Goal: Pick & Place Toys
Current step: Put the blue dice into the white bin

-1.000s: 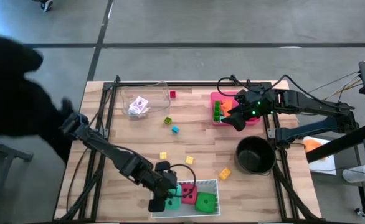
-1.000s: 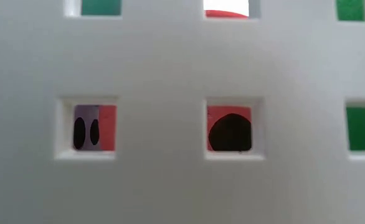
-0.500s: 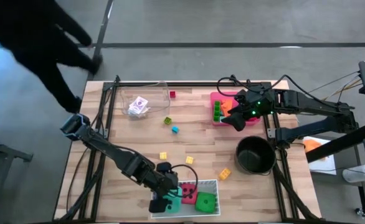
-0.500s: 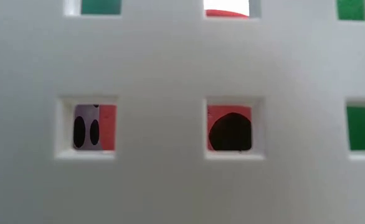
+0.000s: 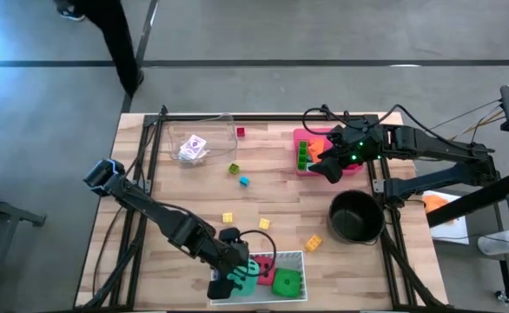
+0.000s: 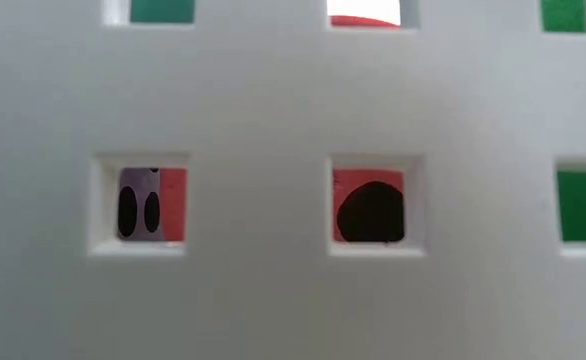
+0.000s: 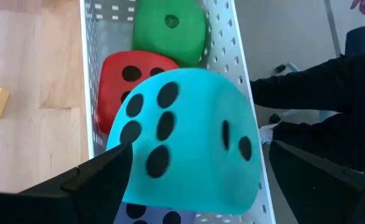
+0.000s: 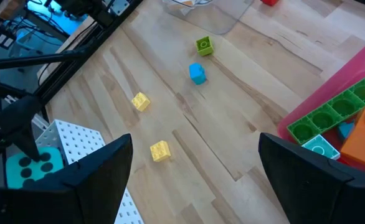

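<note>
A teal die [image 7: 189, 137] sits on top of a red die [image 7: 123, 81] and a purple die [image 7: 139, 211] in the white tray [image 5: 294, 255] at the table's near edge. A green die [image 7: 169, 28] lies beside them. My left gripper [image 7: 201, 149] is open over the tray's left end [image 5: 228, 283], one finger on either side of the teal die. My right gripper [image 5: 331, 169] hangs open above the pink tray [image 5: 302, 135] at the far right, with nothing between its fingers. The low view shows only the white tray's holed wall [image 6: 273, 100]. My left gripper comes at the teal die slanting down from the table's left. One finger [image 7: 101, 177] lies right beside the die's dotted side [image 7: 132, 134], and I cannot tell whether it touches. The other finger stands a little off. The die rests on the dice below it.
Small blocks lie loose on the table: red [image 5: 241, 132], green [image 5: 234, 169], blue [image 5: 244, 182], and three yellow ones [image 5: 228, 217] [image 5: 264, 223] [image 5: 313, 243]. A clear tray with cards [image 5: 194, 143] stands far left and a black pot [image 5: 355, 216] on the right. Green, orange and light-blue pieces lie in the pink tray.
My left gripper has opened and let go of the teal die, which now lies on the other dice in the white tray. A person beyond the table's far left corner has walked away.
</note>
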`<action>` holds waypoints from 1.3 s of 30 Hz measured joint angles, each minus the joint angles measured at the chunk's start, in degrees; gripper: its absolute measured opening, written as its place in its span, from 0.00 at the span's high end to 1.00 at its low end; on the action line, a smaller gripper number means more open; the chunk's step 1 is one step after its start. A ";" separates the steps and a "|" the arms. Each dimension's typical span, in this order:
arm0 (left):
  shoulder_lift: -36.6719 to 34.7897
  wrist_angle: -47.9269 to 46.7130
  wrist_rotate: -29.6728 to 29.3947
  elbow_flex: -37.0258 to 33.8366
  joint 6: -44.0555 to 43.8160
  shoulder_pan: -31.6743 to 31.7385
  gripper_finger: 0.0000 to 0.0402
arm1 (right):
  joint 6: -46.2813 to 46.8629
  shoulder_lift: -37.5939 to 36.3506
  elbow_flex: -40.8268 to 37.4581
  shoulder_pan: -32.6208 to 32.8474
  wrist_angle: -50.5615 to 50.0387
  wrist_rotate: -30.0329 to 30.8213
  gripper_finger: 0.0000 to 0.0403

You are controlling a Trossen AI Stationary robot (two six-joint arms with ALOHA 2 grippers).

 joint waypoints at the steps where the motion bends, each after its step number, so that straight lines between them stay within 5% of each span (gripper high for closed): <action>1: -0.02 0.03 0.00 0.01 -0.04 0.00 0.06 | 0.00 0.00 0.00 0.01 -0.01 -0.02 0.15; 31: -3.61 -1.34 -9.44 0.14 2.03 0.59 0.06 | 0.00 0.00 0.00 0.00 -0.01 -0.02 0.15; 35: -3.61 -0.94 -9.88 0.14 5.51 0.37 0.14 | 0.00 0.00 0.00 0.00 -0.01 -0.02 0.15; 39: -3.61 -0.91 -9.47 0.12 7.37 0.20 0.32 | 0.00 0.00 0.00 0.00 -0.01 -0.02 0.15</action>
